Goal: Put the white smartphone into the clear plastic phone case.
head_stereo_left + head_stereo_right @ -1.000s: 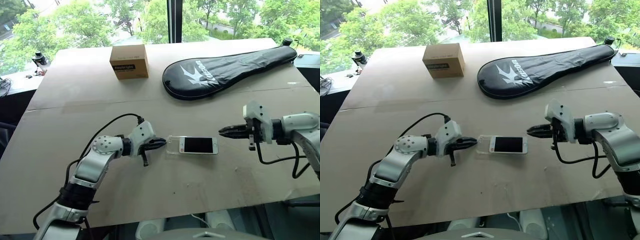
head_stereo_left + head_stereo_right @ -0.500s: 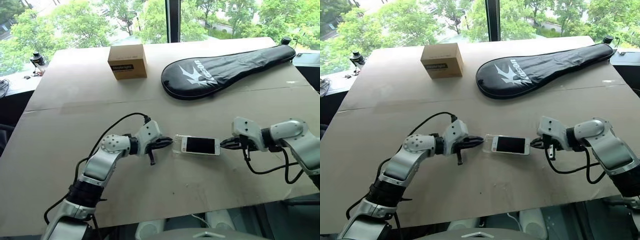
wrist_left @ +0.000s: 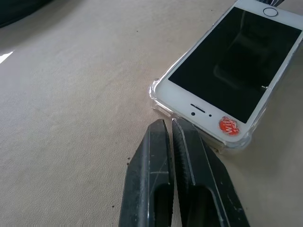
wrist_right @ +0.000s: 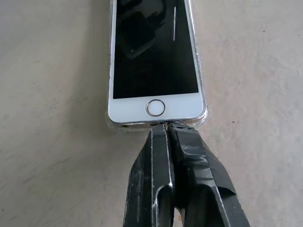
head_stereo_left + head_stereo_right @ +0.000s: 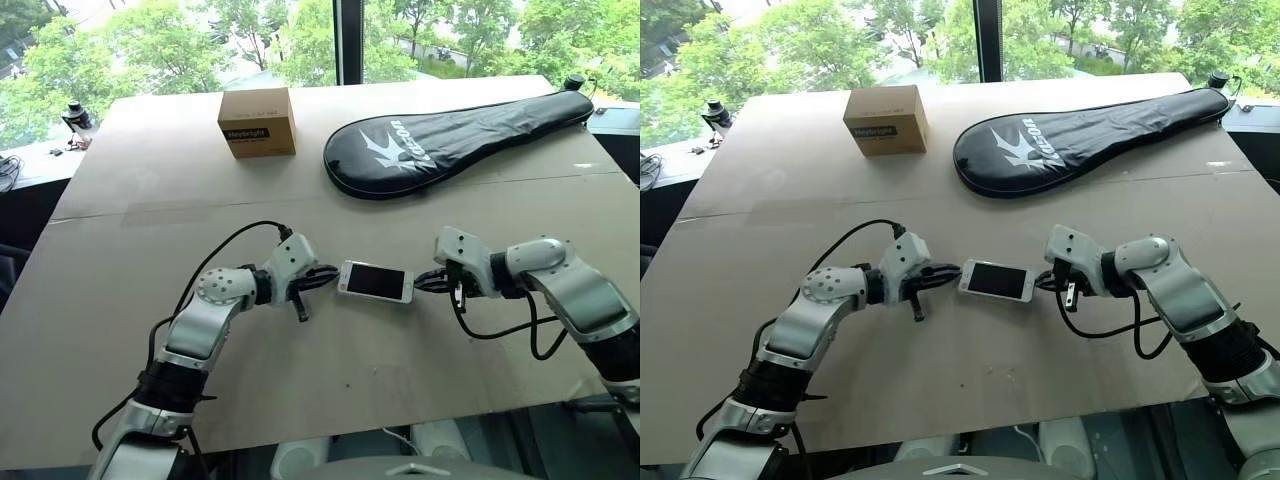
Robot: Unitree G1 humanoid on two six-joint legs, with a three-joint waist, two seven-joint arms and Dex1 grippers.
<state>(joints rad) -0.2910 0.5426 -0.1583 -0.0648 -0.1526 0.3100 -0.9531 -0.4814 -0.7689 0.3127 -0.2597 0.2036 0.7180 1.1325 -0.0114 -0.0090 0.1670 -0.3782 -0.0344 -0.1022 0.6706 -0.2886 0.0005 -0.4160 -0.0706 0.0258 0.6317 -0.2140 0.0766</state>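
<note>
**Two tools pinch in on a phone lying in its case**

A small flat white smartphone [image 5: 375,282] with a black screen lies face up near the middle of the wide tan counter [image 5: 120,300], sitting within a thin, clear plastic phone case [image 3: 158,101] whose see-through rim shows around its corners and along its edges. The left wrist view shows the clear rim wrapping the earpiece end, where a small round orange sticker [image 3: 228,126] sits on the white bezel. The right wrist view shows the same rim edging the home-button end.

The robot's left tool [image 5: 328,277], its two black fingers pressed together with nothing between them, points at the earpiece end of the phone, its tips just beside the case corner; whether they touch it cannot be told. The right tool [image 4: 164,126], likewise closed tight and empty, comes in from the opposite side, its tips against the lower edge of the case just under the home button. The phone thus lies between the two tools, roughly in line with both.

Farther back on the counter, well apart from the phone, a brown cardboard box [image 5: 257,122] stands to the robot's left, and a long black zipped racket cover [image 5: 450,138] with white lettering lies to the right. Beyond the counter's far edge, windows look out onto green trees [image 5: 160,50].
</note>
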